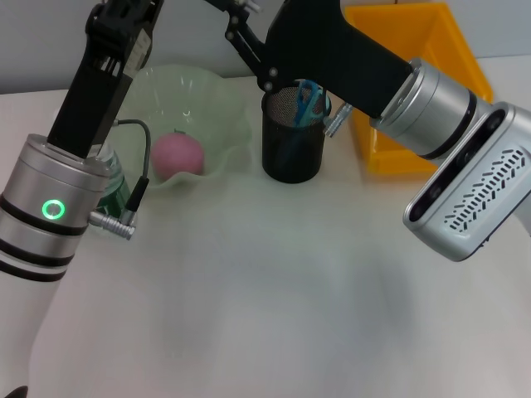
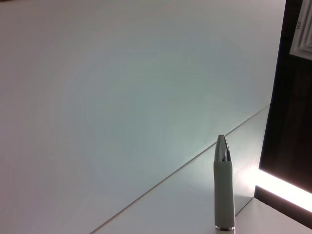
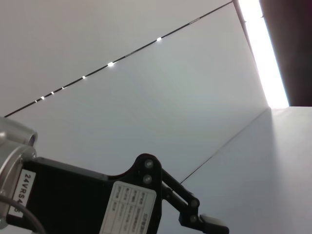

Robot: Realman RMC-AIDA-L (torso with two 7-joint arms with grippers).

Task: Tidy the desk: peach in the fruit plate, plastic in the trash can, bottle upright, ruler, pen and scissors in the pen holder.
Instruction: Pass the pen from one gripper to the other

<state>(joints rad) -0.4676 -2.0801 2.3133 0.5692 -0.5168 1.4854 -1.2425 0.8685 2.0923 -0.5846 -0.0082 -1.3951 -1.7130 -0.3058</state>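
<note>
The left gripper (image 1: 123,23), raised over the fruit plate (image 1: 224,99), appears clamped on 1 pen (image 2: 223,190), held upright with its tip toward the ceiling. The pen holder (image 1: 292,153) lies lower and to its right, under the right gripper (image 1: 242,25), whose grip I cannot tell

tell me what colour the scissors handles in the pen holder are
Blue scissors handles, head view.

1. You've got a pink peach (image 1: 176,154) in a pale green fruit plate (image 1: 220,104);
2. black mesh pen holder (image 1: 292,141) with blue scissors (image 1: 308,101);
3. orange-yellow bin (image 1: 415,50); white desk (image 1: 274,282);
4. grey-white pen (image 2: 224,190), silver tip.
</note>
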